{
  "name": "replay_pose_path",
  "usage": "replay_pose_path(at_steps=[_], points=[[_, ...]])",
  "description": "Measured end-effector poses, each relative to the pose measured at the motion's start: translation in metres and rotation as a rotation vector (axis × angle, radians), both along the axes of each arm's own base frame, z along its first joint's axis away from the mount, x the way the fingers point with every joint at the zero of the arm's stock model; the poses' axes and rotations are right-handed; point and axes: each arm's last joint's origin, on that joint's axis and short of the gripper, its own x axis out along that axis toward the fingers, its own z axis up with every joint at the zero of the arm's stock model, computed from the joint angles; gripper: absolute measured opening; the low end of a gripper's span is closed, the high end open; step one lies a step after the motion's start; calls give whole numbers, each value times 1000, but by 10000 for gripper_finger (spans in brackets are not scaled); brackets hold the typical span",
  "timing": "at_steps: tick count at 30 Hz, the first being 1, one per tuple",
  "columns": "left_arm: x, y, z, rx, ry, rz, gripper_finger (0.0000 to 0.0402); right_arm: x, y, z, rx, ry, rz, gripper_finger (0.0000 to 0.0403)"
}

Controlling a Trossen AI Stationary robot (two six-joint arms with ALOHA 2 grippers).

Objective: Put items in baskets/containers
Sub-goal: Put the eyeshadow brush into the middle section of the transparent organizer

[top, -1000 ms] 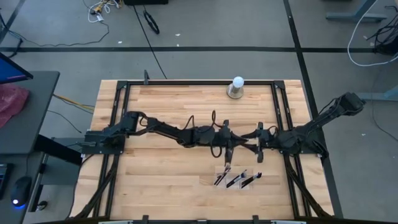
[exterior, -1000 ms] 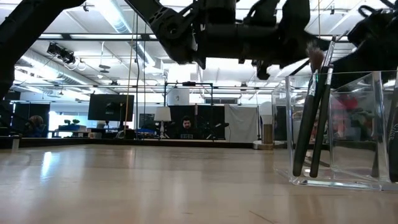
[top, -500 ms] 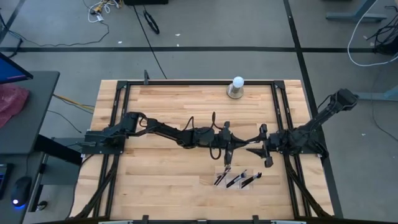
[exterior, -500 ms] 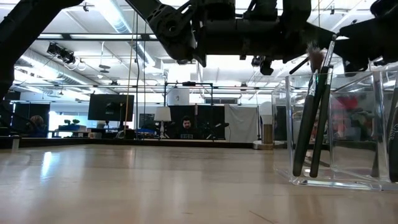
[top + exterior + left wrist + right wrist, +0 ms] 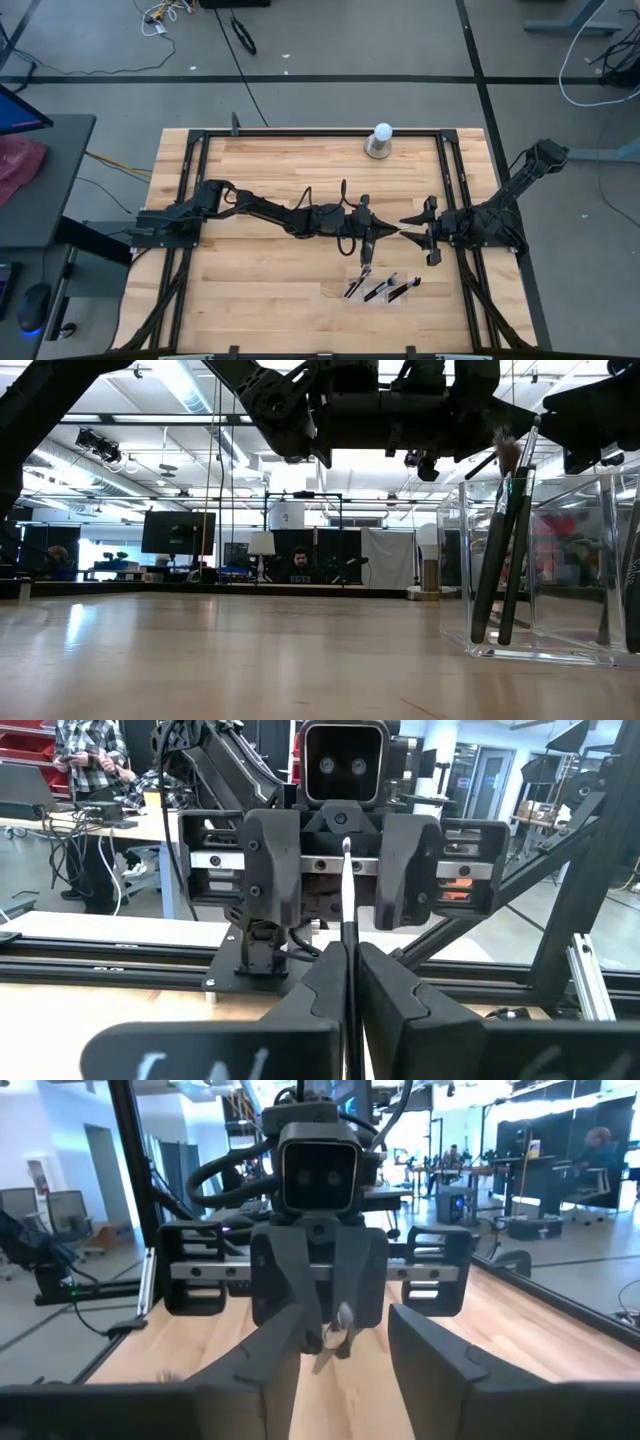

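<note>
On the tabletop (image 5: 260,270), near side, the clear tray (image 5: 385,288) keeps brushes standing. My left end effector (image 5: 372,240) pinches one brush (image 5: 347,910) well above the table, held out to the right one. My right end effector (image 5: 425,236) is closing around the brush's tip to take it.

The wooden table (image 5: 270,290) has a pale plank top framed by black rails, and it stands on a grey concrete floor (image 5: 330,40) crossed by dark tape lines. Loose cables (image 5: 165,14) lie on the floor beyond the table's far edge, and a white cable (image 5: 590,70) loops near its far right corner. Off the left edge stands a dark desk (image 5: 40,180) with a red cloth (image 5: 18,165) on it. Across the table the room is a wide open hall with long ceiling lights (image 5: 190,390), a dark monitor (image 5: 178,532), a lamp (image 5: 262,544) and a seated person (image 5: 299,565) in the distance.
</note>
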Motion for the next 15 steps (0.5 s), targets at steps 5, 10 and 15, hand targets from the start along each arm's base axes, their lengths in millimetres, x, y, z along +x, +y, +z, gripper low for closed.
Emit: replay_pose_path(at_steps=[5, 10, 15], points=[[0, 0, 0, 0, 0, 0, 18, 0, 0, 0, -1, 0, 3, 109], [0, 1, 0, 0, 1, 2, 19, 0, 0, 0, -6, 0, 6, 20], [0, 0, 0, -7, -3, -2, 20, -1, 4, 7, -24, 14, -12, 18]])
